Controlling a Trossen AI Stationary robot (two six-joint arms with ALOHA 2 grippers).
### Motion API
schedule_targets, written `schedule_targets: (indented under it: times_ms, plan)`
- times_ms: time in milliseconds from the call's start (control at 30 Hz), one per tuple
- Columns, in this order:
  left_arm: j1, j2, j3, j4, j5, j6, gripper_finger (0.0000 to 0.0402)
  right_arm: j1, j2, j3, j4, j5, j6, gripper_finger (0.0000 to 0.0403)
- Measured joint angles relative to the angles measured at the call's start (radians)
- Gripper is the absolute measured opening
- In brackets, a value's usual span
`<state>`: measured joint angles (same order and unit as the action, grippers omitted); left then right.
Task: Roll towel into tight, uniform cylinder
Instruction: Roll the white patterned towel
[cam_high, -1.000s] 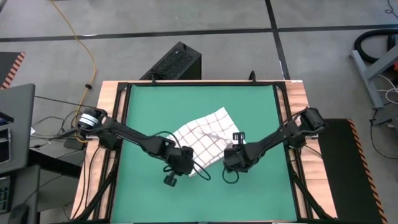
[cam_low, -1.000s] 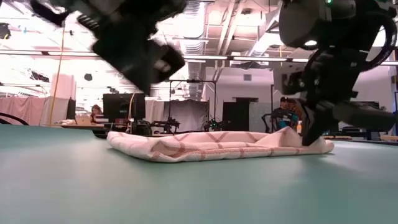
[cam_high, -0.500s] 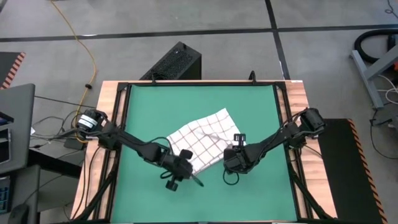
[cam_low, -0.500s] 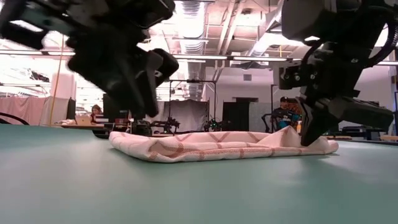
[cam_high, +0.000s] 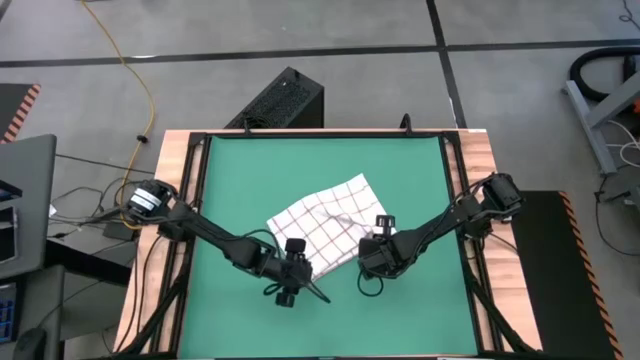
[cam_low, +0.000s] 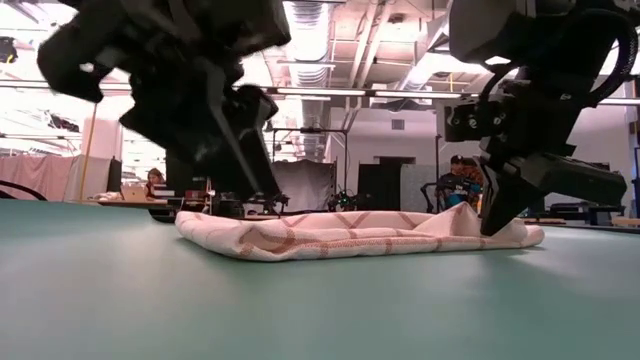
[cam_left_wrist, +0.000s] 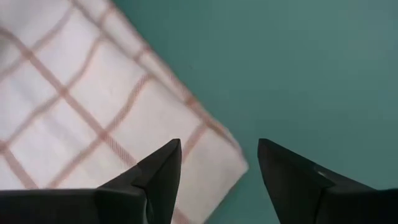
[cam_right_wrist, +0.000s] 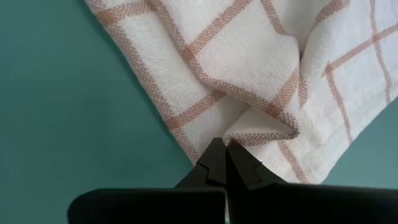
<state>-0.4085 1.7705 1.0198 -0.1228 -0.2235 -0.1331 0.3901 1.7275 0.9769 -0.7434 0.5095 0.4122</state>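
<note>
Looking down from above: towel (cam_high: 322, 227) lying folded and rumpled near the middle of the green mat (cam_high: 240, 170), turned at an angle. Left gripper (cam_high: 306, 287) at the towel's near-left corner, right gripper (cam_high: 367, 243) at its right edge.

Seen level from the low camera: towel (cam_low: 350, 236) flat in a thin layered heap, left gripper (cam_low: 262, 190) over its left end, right gripper (cam_low: 492, 222) down at its right end.

From the left wrist: fingers (cam_left_wrist: 160, 177) about half open above the towel's corner (cam_left_wrist: 93, 124), holding nothing.

From the right wrist: fingertips (cam_right_wrist: 214, 163) pressed together, pinching a fold at the towel's (cam_right_wrist: 261, 68) edge.
</note>
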Motion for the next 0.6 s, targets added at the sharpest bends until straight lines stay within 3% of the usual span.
schedule_targets:
  times_ms: [100,600]
  plan:
    - [-0.013,0.0,0.002,-0.001,-0.064,0.02,0.0204,-0.004,0.0,0.0,0.005,0.0,0.0,0.0008]
    - [-0.021,0.051,0.023,0.028,-0.111,-0.007,0.0203,-0.007,0.0,0.0,0.034,-0.008,0.001,0.0008]
